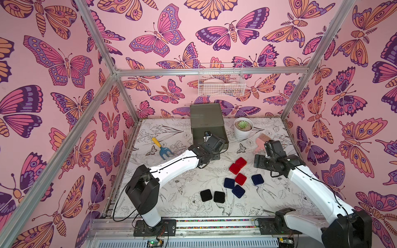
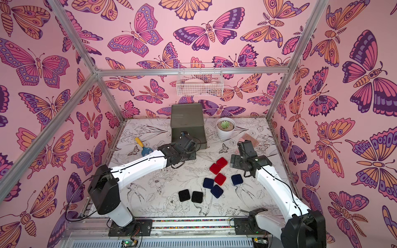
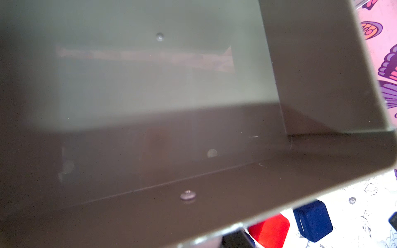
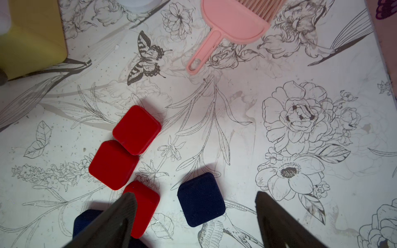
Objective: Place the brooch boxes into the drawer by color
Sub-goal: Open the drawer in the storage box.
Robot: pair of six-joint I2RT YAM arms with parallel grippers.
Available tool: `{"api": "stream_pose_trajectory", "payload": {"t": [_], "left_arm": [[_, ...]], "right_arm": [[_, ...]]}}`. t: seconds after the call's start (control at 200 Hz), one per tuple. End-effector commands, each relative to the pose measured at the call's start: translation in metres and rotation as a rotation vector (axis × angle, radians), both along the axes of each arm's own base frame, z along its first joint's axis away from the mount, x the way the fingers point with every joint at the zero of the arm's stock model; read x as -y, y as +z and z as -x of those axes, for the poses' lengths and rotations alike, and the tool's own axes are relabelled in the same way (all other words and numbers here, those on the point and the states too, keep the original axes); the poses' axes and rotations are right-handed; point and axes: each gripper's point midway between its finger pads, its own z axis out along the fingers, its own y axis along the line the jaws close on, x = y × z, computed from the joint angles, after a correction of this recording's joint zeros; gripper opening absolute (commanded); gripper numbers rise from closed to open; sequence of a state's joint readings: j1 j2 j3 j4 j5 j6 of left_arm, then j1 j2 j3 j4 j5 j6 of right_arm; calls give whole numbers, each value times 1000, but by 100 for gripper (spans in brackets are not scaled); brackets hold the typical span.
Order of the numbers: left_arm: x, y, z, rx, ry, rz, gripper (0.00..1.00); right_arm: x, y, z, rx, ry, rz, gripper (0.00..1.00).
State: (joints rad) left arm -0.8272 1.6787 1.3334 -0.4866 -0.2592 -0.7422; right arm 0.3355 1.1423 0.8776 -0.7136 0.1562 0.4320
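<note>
Left jaws, hidden at the front of the boxy grey drawer chest (image 1: 205, 114), are partly closed, the white left arm (image 1: 171, 164) reaching low and forward. Right jaws hang spread above the floral counter (image 1: 171, 193), the right arm (image 1: 311, 186) bent. All eight small velvety square brooch boxes, red (image 1: 240, 162), navy (image 1: 257, 179) and black (image 1: 206, 195), lie on the counter.

Both top views look down from high over the whole counter (image 1: 171, 193); the left wrist view peers closely into the drawer (image 3: 150, 85), the right wrist view down onto the brooch boxes (image 4: 136, 130).
</note>
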Motion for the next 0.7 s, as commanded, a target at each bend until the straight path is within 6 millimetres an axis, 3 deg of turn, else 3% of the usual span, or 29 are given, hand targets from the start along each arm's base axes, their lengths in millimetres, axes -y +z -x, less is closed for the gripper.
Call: {"api": "stream_pose_trajectory", "payload": {"t": [0.0, 0.205, 0.265, 0.436, 0.526, 0.696], "left_arm": [[4, -7, 23, -45, -58, -6, 0], [6, -10, 29, -53, -64, -6, 3], [6, -10, 30, -51, -72, -8, 22], [6, -7, 32, -44, -77, -5, 62], [6, -6, 32, -40, -81, -6, 75], [5, 0, 33, -31, -82, 1, 83]], "right_arm": [[6, -22, 20, -130, -39, 29, 91], [8, -47, 40, -246, -60, 32, 90], [8, -51, 44, -258, -67, 26, 90], [10, -63, 54, -292, -72, 28, 91], [8, -69, 56, -312, -65, 23, 91], [3, -74, 54, -321, -37, 14, 90]]}}
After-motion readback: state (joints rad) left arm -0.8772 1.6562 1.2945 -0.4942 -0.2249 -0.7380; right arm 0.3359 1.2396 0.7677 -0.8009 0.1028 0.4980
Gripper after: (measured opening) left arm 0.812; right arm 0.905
